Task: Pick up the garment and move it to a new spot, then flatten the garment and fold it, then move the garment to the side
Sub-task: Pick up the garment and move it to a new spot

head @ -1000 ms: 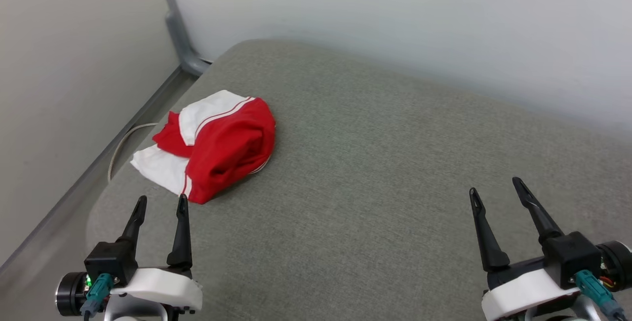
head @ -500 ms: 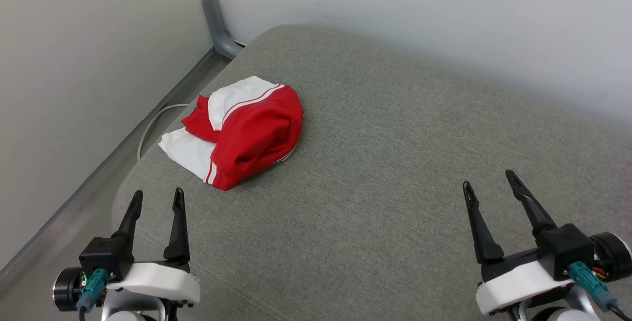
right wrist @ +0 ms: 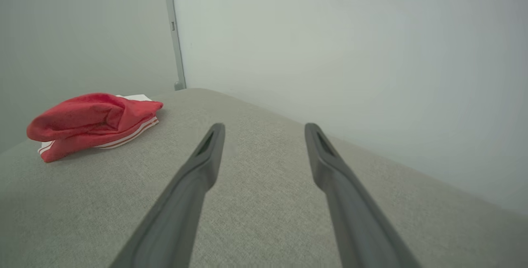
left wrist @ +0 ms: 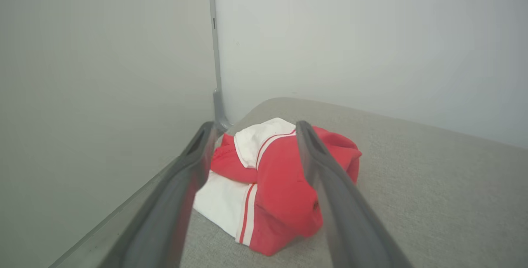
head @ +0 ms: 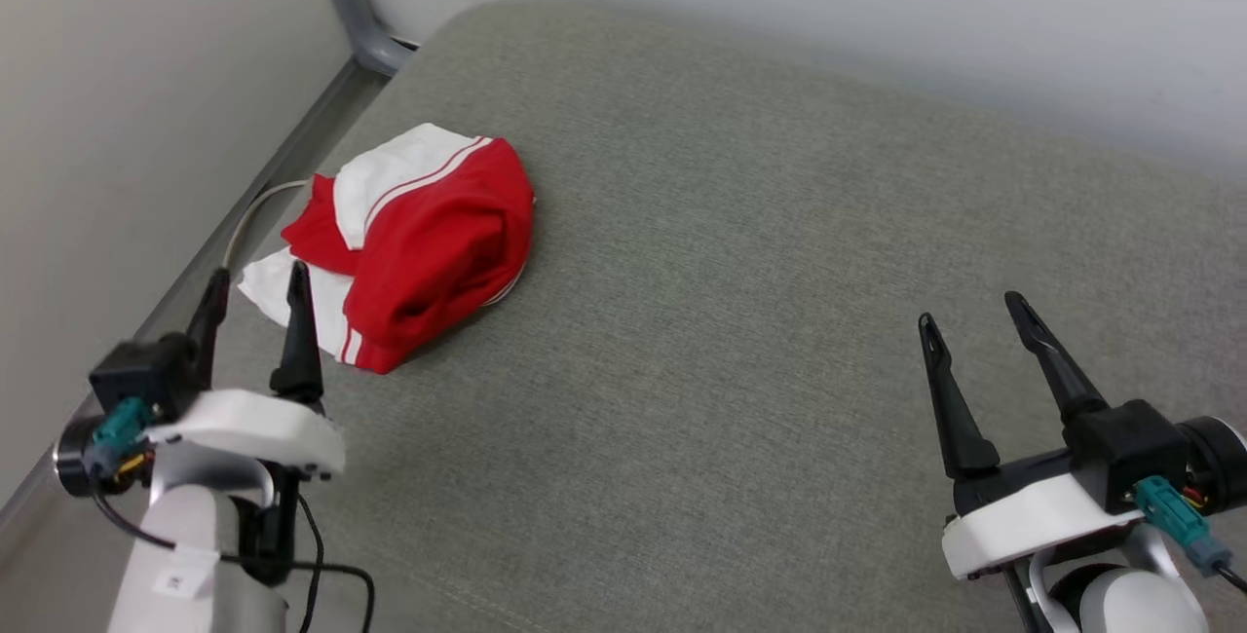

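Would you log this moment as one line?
stage: pre-grasp | shirt: crumpled on cushion | left tool: open, facing shirt | right tool: open, empty

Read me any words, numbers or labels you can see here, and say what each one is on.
Nothing here can be read.
Garment: bunched up, red and white folds show no lettering.
White sticker on the left forearm: dark marks, too small to read.
Small mark on the grey corner post: too blurred to read.
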Tool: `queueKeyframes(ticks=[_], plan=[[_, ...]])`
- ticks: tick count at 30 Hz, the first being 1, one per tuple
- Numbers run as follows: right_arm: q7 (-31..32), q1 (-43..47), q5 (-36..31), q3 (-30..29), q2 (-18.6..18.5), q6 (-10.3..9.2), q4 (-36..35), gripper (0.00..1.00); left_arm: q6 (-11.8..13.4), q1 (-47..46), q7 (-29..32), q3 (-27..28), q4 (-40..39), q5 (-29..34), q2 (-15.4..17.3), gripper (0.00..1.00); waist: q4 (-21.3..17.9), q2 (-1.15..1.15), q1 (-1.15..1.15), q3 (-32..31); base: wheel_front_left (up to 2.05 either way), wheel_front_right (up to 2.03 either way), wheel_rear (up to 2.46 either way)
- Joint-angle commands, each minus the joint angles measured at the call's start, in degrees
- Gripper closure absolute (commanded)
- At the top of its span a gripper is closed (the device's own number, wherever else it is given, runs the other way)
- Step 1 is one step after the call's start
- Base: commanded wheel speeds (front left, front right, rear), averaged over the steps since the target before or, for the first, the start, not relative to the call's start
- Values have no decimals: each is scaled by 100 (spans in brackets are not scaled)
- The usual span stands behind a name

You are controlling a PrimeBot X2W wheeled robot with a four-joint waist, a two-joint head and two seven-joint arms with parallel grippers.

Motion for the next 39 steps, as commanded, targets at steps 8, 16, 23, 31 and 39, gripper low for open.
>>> queueKeyframes(ticks=[8, 16, 23, 31, 39], plan=[[-47, -345, 62, -8, -3, -4, 25, 0, -32, -1283, 901, -158, 1069, -501, 767, 0, -844, 0, 0, 625, 0, 0, 0], [-149, -559, 141, 4, -3, -4, 64, 0, -35, -2113, 2606, -813, 1878, -1703, 1886, 0, -1454, 0, 0, 1138, 0, 0, 0], [-201, -713, 240, 29, -2, -4, 169, 0, -35, -2292, 3789, -1225, 2423, -2517, 2615, 0, -1828, 0, 0, 1491, 0, 0, 0], [-265, -835, 374, 77, -2, -4, 289, 0, -37, -2075, 4662, -1476, 3201, -3022, 2604, 0, -2057, 0, 0, 1658, 0, 0, 0], [-203, -805, 477, 31, -2, -4, 374, 0, 103, -2026, 4758, -1588, 3559, -3164, 2584, 100, -2071, 0, 0, 1565, 0, 0, 0]])
